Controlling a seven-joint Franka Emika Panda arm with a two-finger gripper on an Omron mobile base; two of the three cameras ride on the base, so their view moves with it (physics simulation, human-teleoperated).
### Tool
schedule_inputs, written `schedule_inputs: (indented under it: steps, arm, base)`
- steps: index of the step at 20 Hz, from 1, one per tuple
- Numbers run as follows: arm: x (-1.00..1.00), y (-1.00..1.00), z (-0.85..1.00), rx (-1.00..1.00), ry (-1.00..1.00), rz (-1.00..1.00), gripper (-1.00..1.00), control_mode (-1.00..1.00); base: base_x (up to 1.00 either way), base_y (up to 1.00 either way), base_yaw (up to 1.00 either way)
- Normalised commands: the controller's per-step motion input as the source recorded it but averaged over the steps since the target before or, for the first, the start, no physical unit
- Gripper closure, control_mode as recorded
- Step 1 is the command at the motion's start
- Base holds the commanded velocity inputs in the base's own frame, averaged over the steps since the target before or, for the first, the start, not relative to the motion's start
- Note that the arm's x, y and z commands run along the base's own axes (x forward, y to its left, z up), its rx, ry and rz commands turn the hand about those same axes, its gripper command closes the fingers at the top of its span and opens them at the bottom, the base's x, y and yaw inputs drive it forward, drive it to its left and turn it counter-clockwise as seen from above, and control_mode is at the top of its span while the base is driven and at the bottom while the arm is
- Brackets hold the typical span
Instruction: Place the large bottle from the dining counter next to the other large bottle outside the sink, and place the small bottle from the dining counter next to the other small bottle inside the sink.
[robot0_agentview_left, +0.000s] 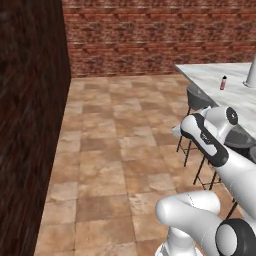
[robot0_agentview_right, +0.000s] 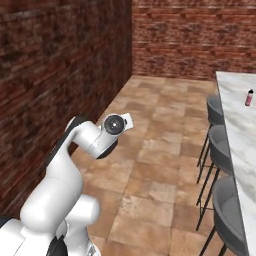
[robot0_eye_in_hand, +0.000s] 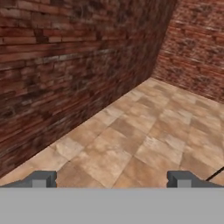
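A small red bottle (robot0_agentview_left: 223, 83) with a dark cap stands upright on the white marble dining counter (robot0_agentview_left: 215, 75); it is also in the right base view as the small bottle (robot0_agentview_right: 248, 98) on the counter (robot0_agentview_right: 235, 125). A tall pale grey bottle shape (robot0_agentview_left: 251, 75) stands behind it, cut off by the frame's right edge. My gripper (robot0_eye_in_hand: 111, 179) is open, fingertips (robot0_eye_in_hand: 43, 179) wide apart with nothing between them. It points at bare floor and brick wall, well away from the counter. The sink and the other bottles are out of view.
Dark grey bar stools (robot0_agentview_left: 197, 97) line the counter's near side, several stools (robot0_agentview_right: 223, 145) in a row. A brick wall (robot0_agentview_right: 60, 75) runs along the left and another closes the far end. Tiled floor (robot0_agentview_left: 120, 150) lies between the wall and the stools.
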Motion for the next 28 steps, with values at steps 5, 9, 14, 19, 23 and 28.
schedule_inputs:
  steps: [5,9,14,19,23,28]
  arm:
    - [0.00,0.00,0.00,0.00,0.00,0.00,-1.00,1.00]
    - [0.00,0.00,0.00,0.00,0.00,0.00,-1.00,1.00]
    - [0.00,0.00,0.00,0.00,0.00,0.00,-1.00,1.00]
    - [0.00,0.00,0.00,0.00,0.00,0.00,-1.00,1.00]
    - [0.00,0.00,0.00,0.00,0.00,0.00,-1.00,1.00]
    - [0.00,0.00,0.00,0.00,0.00,0.00,-1.00,1.00]
  base:
    - [0.53,0.27,-0.11]
    - [0.52,0.25,-0.11]
    - [0.49,0.22,-0.11]
    - [0.49,0.22,-0.12]
    - [0.49,0.22,-0.12]
    - [0.48,0.23,-0.12]
